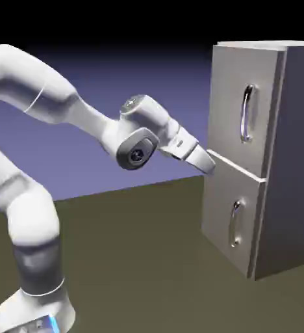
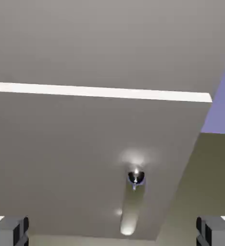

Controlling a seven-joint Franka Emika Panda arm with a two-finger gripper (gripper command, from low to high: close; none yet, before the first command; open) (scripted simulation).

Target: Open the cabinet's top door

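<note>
Gripping is best tried at mid-bar on the chrome handle [image 1: 247,114] of the stiff, likely slippery top door [image 1: 230,91]; the hand [image 2: 112,231] is spread, holding nothing.

My arm [image 1: 38,81] rises from the exterior view's left and bends over the worktop [image 1: 135,260], angling my gripper [image 1: 210,170] down toward the cabinet [image 1: 290,149]. The tip overlaps the door fronts' left edge, near the seam; whether I touch them, I can't tell. The cabinet stands upright towards the worktop's right side. Its top door [image 1: 229,84], with a curved chrome handle [image 1: 247,114], sits shut above the lower door [image 1: 218,201], which has a smaller handle [image 1: 235,223].
</note>
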